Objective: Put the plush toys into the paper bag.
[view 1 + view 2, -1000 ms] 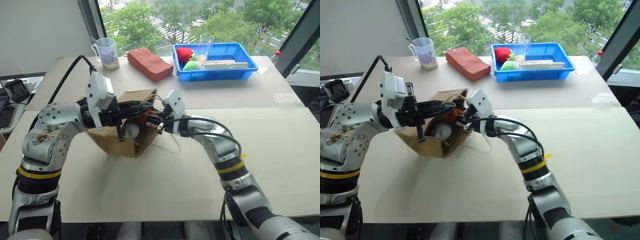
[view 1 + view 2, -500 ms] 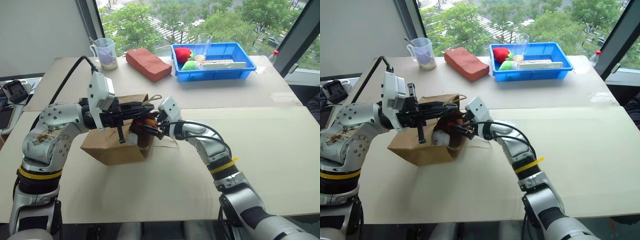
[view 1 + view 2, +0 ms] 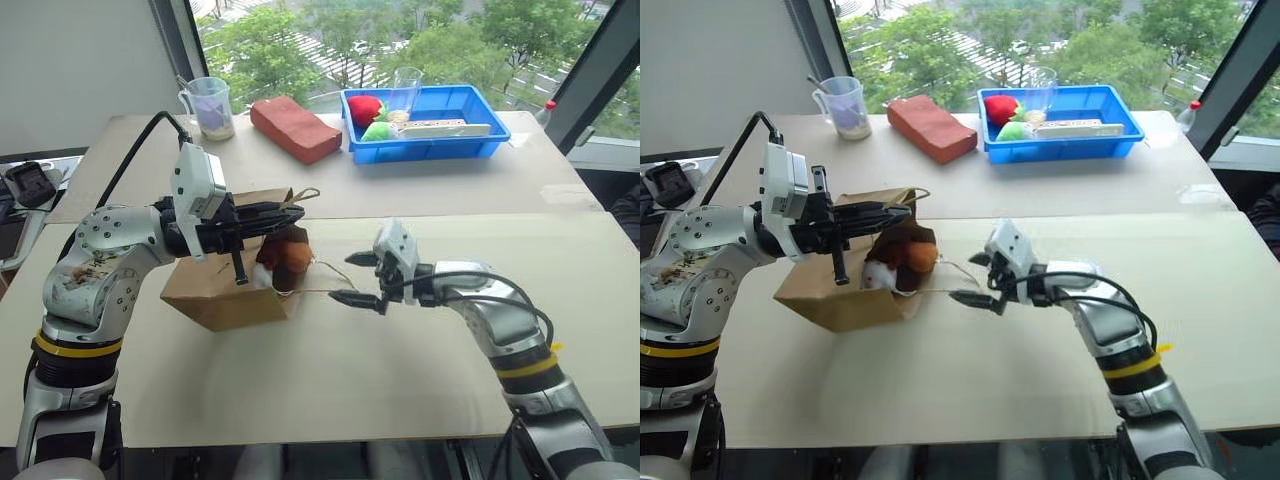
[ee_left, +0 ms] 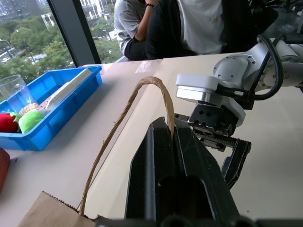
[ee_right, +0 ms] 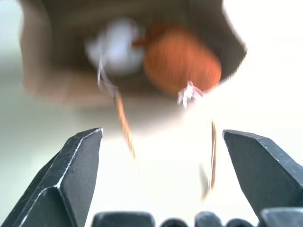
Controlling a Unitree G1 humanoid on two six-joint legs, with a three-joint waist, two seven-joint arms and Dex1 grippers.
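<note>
We saw the paper bag (image 3: 225, 290) lying on the tabletop (image 3: 400, 370), both plush toys (image 3: 902, 262) in its mouth. Our left tool (image 4: 173, 142) pinched its handle (image 4: 124, 116); our right tool (image 3: 362, 280) hung released nearby. The task looked nearly done.

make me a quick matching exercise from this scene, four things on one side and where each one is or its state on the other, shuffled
Things:
1. reddish-brown fuzzy plush toy
2. left gripper
3. right gripper
4. red soft fruit shape

Place or state:
A. in the blue plastic tray
B. open, beside the bag mouth
C. in the mouth of the tan kraft paper bag
D. shut on the twisted cord handle

Pairs: 1-C, 2-D, 3-B, 4-A
</note>
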